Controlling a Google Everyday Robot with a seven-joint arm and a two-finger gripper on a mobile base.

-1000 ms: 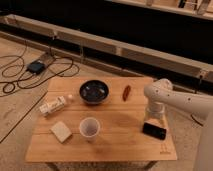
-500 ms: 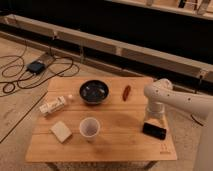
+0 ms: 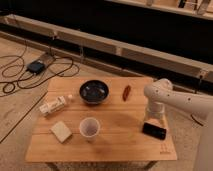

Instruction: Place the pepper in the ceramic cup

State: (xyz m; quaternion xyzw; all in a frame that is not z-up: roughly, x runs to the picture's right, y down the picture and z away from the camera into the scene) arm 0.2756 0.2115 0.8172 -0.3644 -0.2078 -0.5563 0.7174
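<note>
Five single items on one table (image 3: 120,117)
One pepper (image 3: 126,92), one ceramic cup (image 3: 89,128), one dark bowl (image 3: 94,92), one pale block (image 3: 61,131), one lying package (image 3: 53,105); one gripper (image 3: 154,130) low over the table's image-right end.

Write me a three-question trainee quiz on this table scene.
1. True or false: the pepper lies on the table, outside the cup.
2. Which is nearest the pepper? A) bowl B) cup C) gripper
3. Fill in: the gripper is low over the table near the picture's ____ edge.
Key: 1 true; 2 A; 3 right.
</note>
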